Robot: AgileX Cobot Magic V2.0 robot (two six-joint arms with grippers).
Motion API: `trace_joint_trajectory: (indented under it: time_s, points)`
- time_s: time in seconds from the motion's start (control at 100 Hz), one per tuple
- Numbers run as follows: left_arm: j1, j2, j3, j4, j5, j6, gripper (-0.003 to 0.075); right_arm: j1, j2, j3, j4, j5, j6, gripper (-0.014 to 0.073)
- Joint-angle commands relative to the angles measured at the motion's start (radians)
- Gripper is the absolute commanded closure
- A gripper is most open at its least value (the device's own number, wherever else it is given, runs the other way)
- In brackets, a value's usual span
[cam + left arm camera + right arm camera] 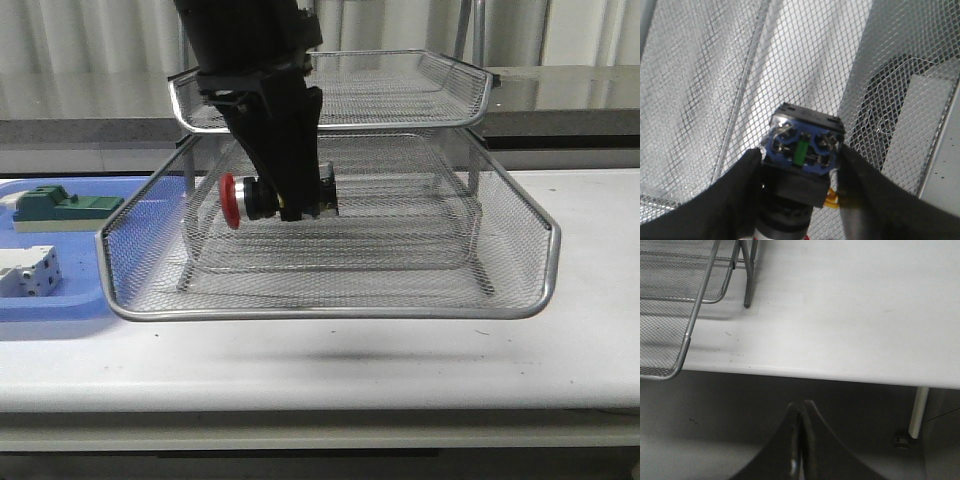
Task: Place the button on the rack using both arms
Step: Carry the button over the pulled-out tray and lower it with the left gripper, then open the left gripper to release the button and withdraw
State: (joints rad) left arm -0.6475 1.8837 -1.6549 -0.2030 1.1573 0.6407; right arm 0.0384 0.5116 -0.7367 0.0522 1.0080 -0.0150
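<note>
My left gripper point(285, 205) is opening around the button point(250, 199), which lies sideways with its red head pointing left, inside the middle tier of the silver wire rack point(330, 300). In the left wrist view the button's blue and black body point(802, 145) sits between the two black fingers point(735, 190), just above the mesh floor. My right gripper point(801, 412) is shut and empty, held off the table's front edge, to the right of the rack's corner point(682, 352). The right arm is out of the front view.
A blue plastic tray point(50, 300) at the left holds a green block point(62, 207) and a white block point(30, 272). The rack's top tier point(400, 85) is just behind my left arm. The white table point(850, 305) runs to the right of the rack.
</note>
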Motion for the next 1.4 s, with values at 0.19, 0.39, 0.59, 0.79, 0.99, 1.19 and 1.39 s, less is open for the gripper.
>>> trace_joint_trajectory:
  time_s: [0.19, 0.39, 0.59, 0.79, 0.99, 1.19, 1.39]
  points:
    - [-0.006, -0.049, -0.026, -0.031, -0.038, -0.010, 0.0203, -0.001, 0.003, -0.033, -0.004, -0.057, -0.003, 0.0662]
    - [-0.003, -0.062, -0.026, -0.033, -0.032, -0.016, 0.0206, -0.001, 0.003, -0.033, -0.004, -0.057, -0.003, 0.0662]
    - [0.028, -0.137, -0.026, -0.034, -0.003, -0.046, 0.0207, -0.001, 0.003, -0.033, -0.004, -0.057, -0.003, 0.0662]
    - [0.112, -0.261, -0.026, -0.034, 0.035, -0.074, 0.0209, -0.001, 0.003, -0.033, -0.004, -0.057, -0.003, 0.0662]
    - [0.247, -0.399, -0.003, -0.034, 0.023, -0.092, 0.0209, -0.001, 0.003, -0.033, -0.004, -0.057, -0.003, 0.0662]
    - [0.424, -0.577, 0.125, -0.067, -0.084, -0.110, 0.0209, -0.001, 0.003, -0.033, -0.004, -0.057, -0.003, 0.0662]
    - [0.573, -0.814, 0.380, -0.148, -0.308, -0.110, 0.0209, -0.001, 0.003, -0.033, -0.004, -0.057, -0.003, 0.0662]
